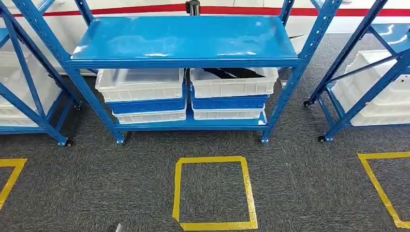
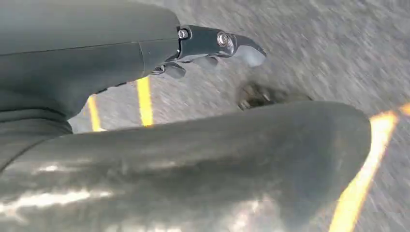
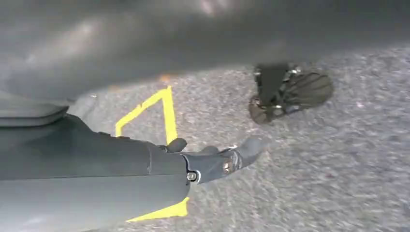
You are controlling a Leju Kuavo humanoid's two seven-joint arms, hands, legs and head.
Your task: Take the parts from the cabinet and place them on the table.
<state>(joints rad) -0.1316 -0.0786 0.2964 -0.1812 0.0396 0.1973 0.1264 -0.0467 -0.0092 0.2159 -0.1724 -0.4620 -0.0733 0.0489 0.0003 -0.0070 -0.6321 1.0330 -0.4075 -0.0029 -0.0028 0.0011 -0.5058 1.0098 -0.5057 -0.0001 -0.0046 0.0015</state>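
Observation:
A blue metal cabinet (image 1: 183,36) stands ahead of me on grey carpet, its top shelf bare. On its lower shelf are two stacks of white and blue bins. The top right white bin (image 1: 232,84) holds dark parts (image 1: 239,73), partly hidden by the shelf edge. The top left white bin (image 1: 140,82) looks empty. My left hand (image 2: 212,46) hangs over the carpet, holding nothing, fingers loosely extended. My right hand (image 3: 217,159) also hangs low above the floor, with nothing in it and its fingers apart.
Similar blue racks with white bins stand to the left (image 1: 19,87) and right (image 1: 372,82). A yellow tape square (image 1: 212,193) marks the carpet in front of the middle cabinet, with more tape marks at both sides. The racks stand on small casters (image 1: 264,140).

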